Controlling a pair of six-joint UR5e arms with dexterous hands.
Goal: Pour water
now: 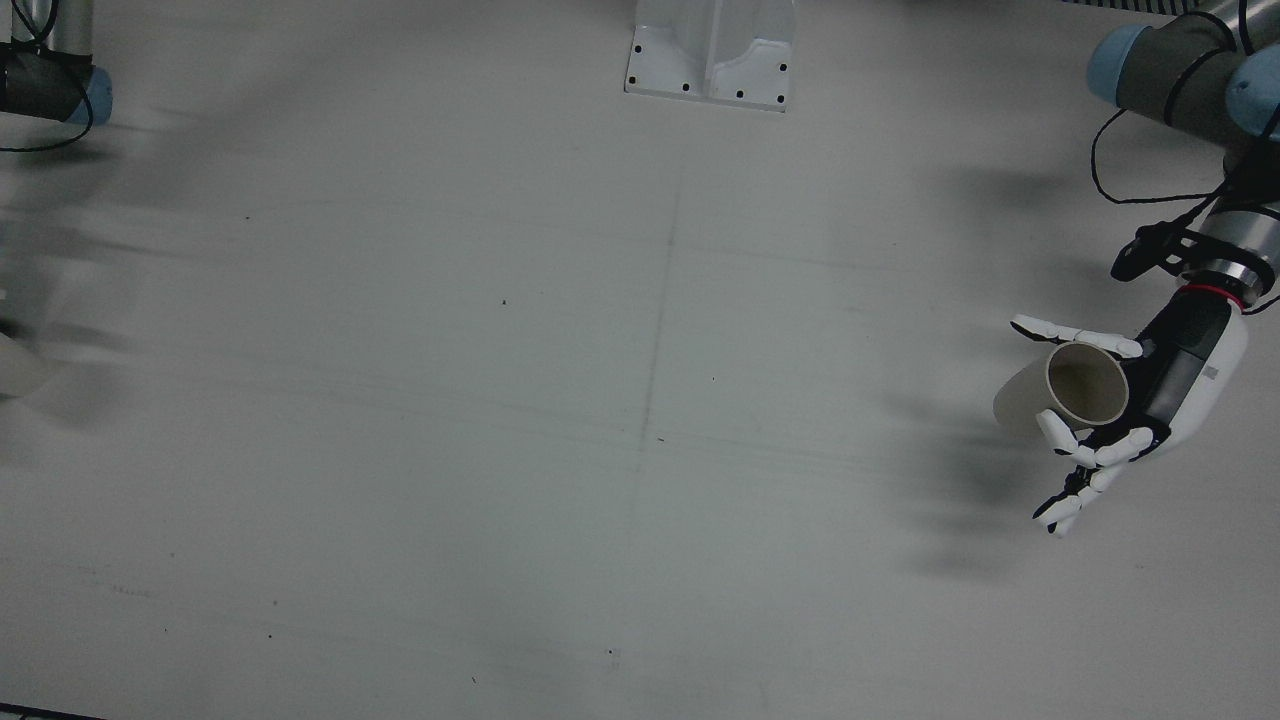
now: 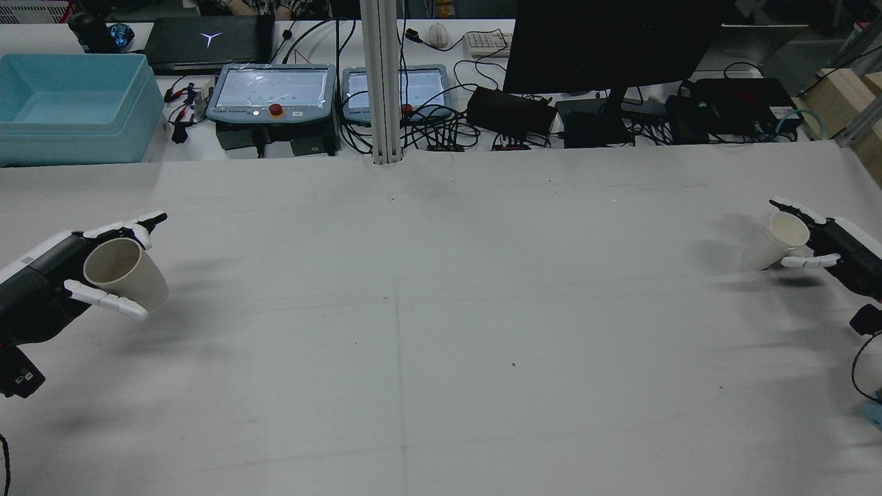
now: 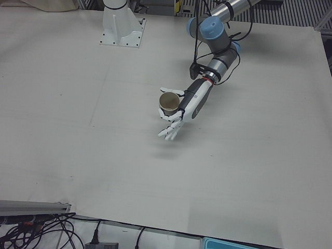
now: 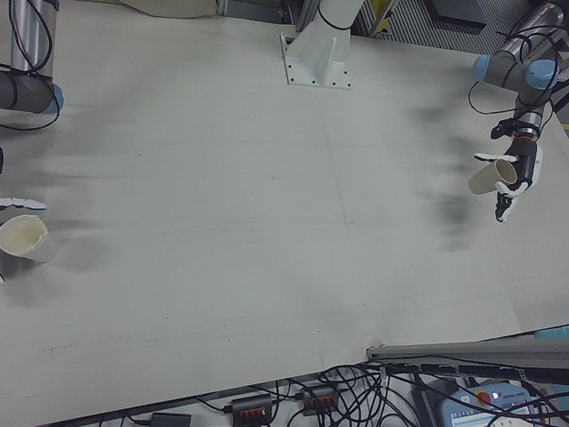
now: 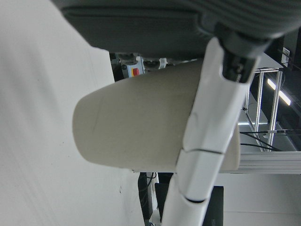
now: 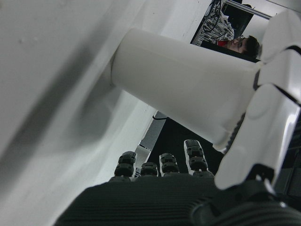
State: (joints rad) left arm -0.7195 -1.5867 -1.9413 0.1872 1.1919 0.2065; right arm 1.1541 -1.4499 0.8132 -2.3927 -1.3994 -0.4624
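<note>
Paper cups sit one at each hand, at opposite ends of the surface [image 2: 441, 331]. The left hand [image 2: 48, 289] is wrapped around a tan cup [image 2: 124, 274], fingers [image 2: 103, 297] across its wall, held about upright, mouth up and base down. The right hand [image 2: 837, 248] is open around a white cup [image 2: 775, 240], also about upright, with its base on the surface. Whether either cup holds water cannot be told; the tan cup's inside looks dry in the front view.

What the pour turns on is the gap: the two cups are well apart, with the whole bare middle of the surface between them, and both are about upright. By my reading, both hands must come inward to the centre, and the pouring cup must roll its mouth over toward the other before anything can pass across.
</note>
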